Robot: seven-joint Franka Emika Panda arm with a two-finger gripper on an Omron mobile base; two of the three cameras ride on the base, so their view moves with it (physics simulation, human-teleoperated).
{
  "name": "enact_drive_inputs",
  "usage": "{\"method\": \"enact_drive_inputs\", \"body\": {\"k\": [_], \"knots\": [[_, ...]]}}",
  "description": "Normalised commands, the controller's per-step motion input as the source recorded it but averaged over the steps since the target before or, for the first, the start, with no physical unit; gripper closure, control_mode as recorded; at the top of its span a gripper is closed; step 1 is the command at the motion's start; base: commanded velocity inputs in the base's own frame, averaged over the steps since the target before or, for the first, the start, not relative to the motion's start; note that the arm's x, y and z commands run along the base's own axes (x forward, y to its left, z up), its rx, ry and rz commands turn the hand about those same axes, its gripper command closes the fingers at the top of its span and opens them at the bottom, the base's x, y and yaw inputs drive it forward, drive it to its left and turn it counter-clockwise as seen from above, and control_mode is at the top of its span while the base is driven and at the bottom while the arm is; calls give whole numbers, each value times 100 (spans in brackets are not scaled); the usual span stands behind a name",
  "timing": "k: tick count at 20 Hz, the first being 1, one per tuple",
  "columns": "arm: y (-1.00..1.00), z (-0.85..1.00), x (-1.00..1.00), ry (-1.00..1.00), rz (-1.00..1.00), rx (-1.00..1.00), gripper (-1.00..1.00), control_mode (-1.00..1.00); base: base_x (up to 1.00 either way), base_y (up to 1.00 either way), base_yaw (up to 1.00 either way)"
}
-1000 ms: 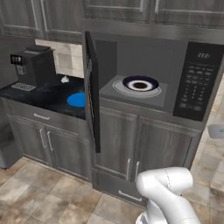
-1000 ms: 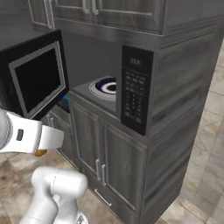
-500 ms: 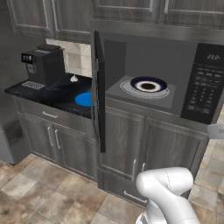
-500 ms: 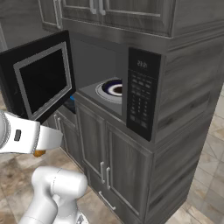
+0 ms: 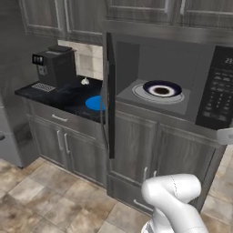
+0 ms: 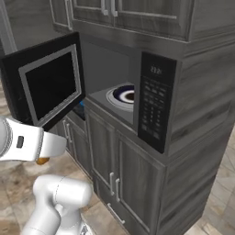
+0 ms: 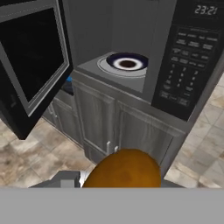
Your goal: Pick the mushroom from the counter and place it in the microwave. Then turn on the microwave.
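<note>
- My jaws stand partly closed on the mushroom [image 7: 121, 169], which sits between them at the bottom of the hand view, out in front of the cabinets and above the tiled floor [image 7: 199, 162].
- I see only its rounded orange-brown cap facing the camera; the stem and its long axis I cannot tell.
- My gripper [image 6: 43, 160] hangs at the end of my white forearm, an orange bit peeking beneath it.
- The microwave [image 7: 188, 57] is ahead, its door [image 7: 33, 65] swung wide to the left, leaving its mouth open.
- Inside, a plate [image 7: 127, 62] rests on the turntable around its middle.
- The counter [image 5: 68, 98] lies beyond the door's far side.
</note>
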Motion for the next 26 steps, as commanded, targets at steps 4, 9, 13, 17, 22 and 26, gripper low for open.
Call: {"method": "enact_drive_inputs", "body": {"k": [4,9,13,17,22,26], "knots": [[0,0,0,0,0,0,100,100,59,13,1],[0,0,0,0,0,0,100,100,60,19,0],[0,0,0,0,0,0,100,100,53,6,0],[0,0,0,0,0,0,100,100,48,-1,0],[0,0,0,0,0,0,100,100,27,-13,0],[0,0,0,0,0,0,100,100,9,-21,0]]}}
